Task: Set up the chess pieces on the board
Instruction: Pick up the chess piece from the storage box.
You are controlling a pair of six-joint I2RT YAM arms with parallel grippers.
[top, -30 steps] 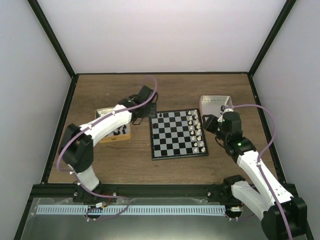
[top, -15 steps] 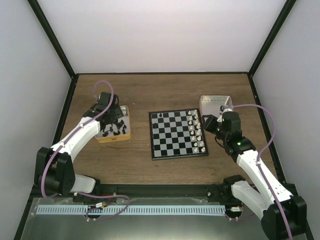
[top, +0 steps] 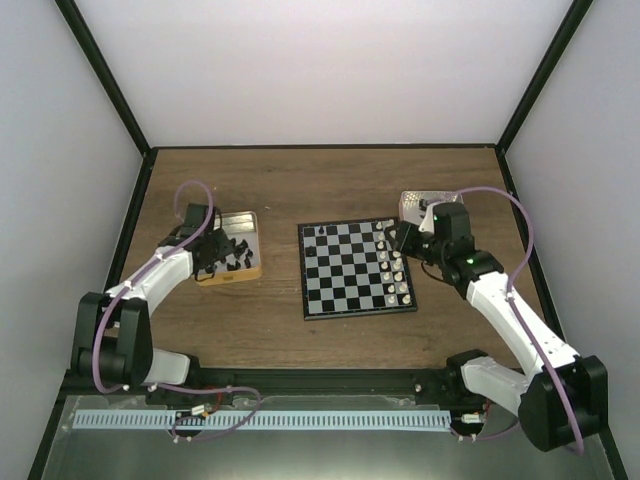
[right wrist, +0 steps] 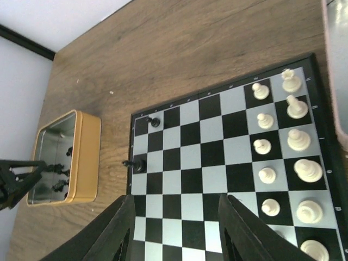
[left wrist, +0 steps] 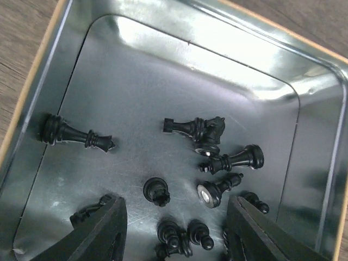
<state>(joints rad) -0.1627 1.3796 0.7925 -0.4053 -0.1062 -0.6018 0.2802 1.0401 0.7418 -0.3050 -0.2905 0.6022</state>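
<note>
The left tool hangs spread wide inside a gold tin, gripping nothing. Its two dark fingers frame the near floor of the tin. Between them lies a small cluster of black pieces. Just ahead of the tool a short piece stands alone. To its right, another lies on its side and shows a round pale base. Farther ahead, several more lie tumbled together. One long piece lies alone well to the left, near the tin wall.

The right tool is also spread open and empty, hovering over the board. The board's black and white squares run out under and ahead of it. To the tool's right, white pieces stand in two rows along that side of the board. Ahead and to its left, two black men sit near the board's opposite edge. One of them is beside the empty corner square. Beyond that edge sits the gold tin on the wooden table. A silver tin sits just past the right tool, off the board's corner.
</note>
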